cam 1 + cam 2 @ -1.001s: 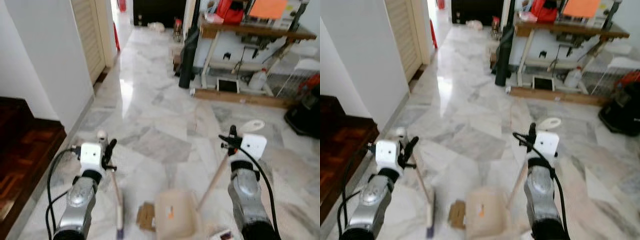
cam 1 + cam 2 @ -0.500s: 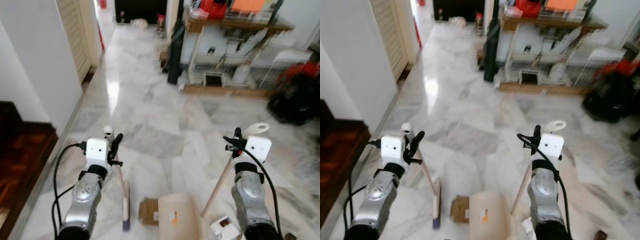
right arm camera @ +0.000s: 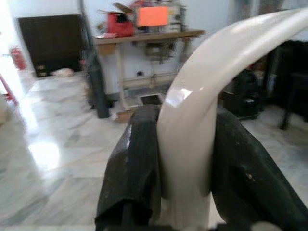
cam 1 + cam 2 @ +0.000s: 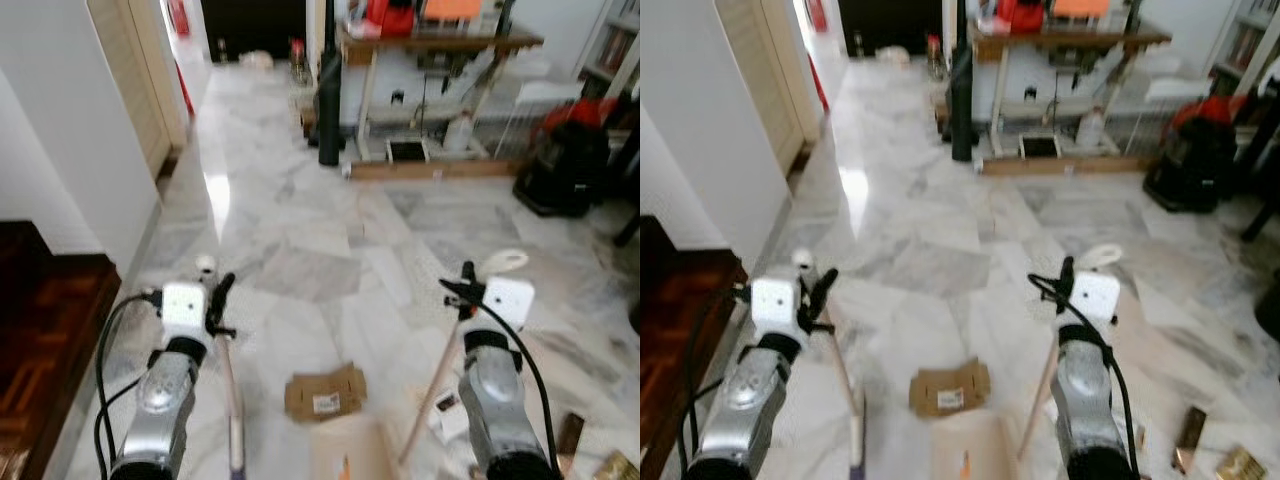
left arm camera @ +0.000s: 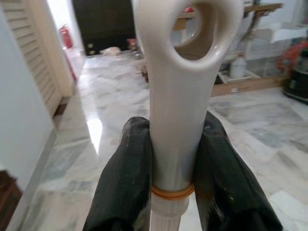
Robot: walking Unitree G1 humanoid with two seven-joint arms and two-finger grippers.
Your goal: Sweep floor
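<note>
My left gripper (image 4: 213, 300) is shut on the cream handle of a broom (image 4: 228, 385), whose stick runs down to the head near the picture's lower edge. In the left wrist view the black fingers (image 5: 127, 163) clamp the broom handle (image 5: 180, 96) below its hanging hole. My right gripper (image 4: 462, 290) is shut on a long-handled dustpan (image 4: 350, 455); its wooden stick (image 4: 425, 410) slants down to the beige pan on the marble floor between my arms. In the right wrist view the dustpan handle (image 3: 192, 130) curves up between the fingers. A flattened cardboard piece (image 4: 323, 392) lies just ahead of the pan.
A white wall (image 4: 60, 150) and a dark wooden step (image 4: 40, 320) border the left. Ahead stand a cluttered wooden bench (image 4: 440, 45), a dark upright bag (image 4: 329, 110) and a black and red vacuum (image 4: 565, 160). Small litter (image 4: 570, 435) lies at the lower right.
The whole picture has shifted as the camera moved. The cardboard piece now lies ahead of the dustpan instead of beside it. Both grippers keep their hold on the handles.
</note>
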